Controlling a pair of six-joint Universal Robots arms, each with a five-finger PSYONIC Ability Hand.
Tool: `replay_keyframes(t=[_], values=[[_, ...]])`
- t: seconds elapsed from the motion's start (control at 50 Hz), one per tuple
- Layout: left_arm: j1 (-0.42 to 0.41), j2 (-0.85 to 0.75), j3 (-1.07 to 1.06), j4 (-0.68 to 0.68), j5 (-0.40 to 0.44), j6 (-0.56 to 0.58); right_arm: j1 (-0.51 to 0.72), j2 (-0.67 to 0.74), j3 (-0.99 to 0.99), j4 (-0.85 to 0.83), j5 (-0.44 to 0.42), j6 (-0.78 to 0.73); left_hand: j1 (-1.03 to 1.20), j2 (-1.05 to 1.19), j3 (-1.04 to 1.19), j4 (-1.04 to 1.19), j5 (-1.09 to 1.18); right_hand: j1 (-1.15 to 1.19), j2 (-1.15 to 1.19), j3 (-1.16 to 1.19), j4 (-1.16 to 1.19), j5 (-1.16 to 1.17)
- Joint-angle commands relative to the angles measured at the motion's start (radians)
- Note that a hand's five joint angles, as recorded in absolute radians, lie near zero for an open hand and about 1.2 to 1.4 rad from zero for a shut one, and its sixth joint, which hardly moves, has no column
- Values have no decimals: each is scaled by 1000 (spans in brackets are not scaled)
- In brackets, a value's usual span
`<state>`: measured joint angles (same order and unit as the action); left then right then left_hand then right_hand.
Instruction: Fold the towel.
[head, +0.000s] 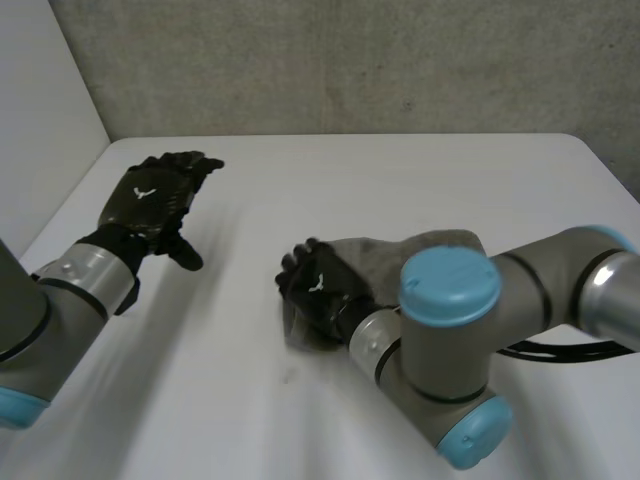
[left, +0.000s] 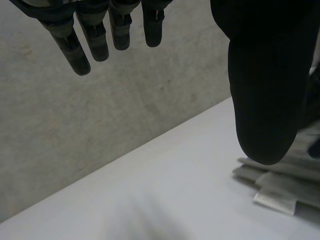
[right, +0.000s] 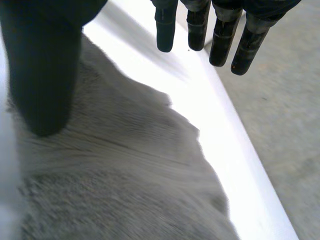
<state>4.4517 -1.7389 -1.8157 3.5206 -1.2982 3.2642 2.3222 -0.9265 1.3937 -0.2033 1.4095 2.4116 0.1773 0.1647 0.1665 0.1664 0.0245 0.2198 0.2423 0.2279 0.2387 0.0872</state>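
The white surface (head: 350, 180) is carrying one grey towel (head: 440, 240), which is lying right of the middle. The towel is resting in folded layers, its edges stacking unevenly, with bare surface stretching wide to its left.

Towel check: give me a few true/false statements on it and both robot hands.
1. The grey towel lies on the white table. True.
2. The left robot hand pinches a corner of the grey towel. False: it is open with straight fingers, apart from the towel, over bare table.
3. The right robot hand is over the grey towel with straight fingers. True.
4. The grey towel is spread out across the whole table. False: it is a small layered bundle at the right robot hand.
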Motion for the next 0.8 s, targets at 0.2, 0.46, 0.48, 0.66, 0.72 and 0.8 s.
replay_keyframes(t=[0.2,0.46,0.48,0.66,0.72,0.8], values=[[-310,-278,268,4,-176,0,-452,-313,329,107,-105,310,48,61,59,59,26,-45,-68,-53,-64,-87],[-405,-471,311,-2,-265,31,-650,-321,501,41,-227,218,45,58,56,56,23,635,613,627,616,593],[-405,-472,311,-2,-265,31,-650,-321,501,41,-227,218,45,58,56,56,23,637,615,629,618,595],[-439,-418,234,-6,-325,66,-630,-328,409,-45,-142,67,27,40,38,38,6,1176,1154,1168,1158,1135],[-437,-360,196,-6,-329,66,-548,-328,340,-42,-106,60,27,40,38,38,6,1176,1154,1168,1158,1135],[-436,-314,165,-5,-332,65,-336,-296,217,-38,-64,54,27,40,38,38,6,1176,1154,1168,1158,1135]])
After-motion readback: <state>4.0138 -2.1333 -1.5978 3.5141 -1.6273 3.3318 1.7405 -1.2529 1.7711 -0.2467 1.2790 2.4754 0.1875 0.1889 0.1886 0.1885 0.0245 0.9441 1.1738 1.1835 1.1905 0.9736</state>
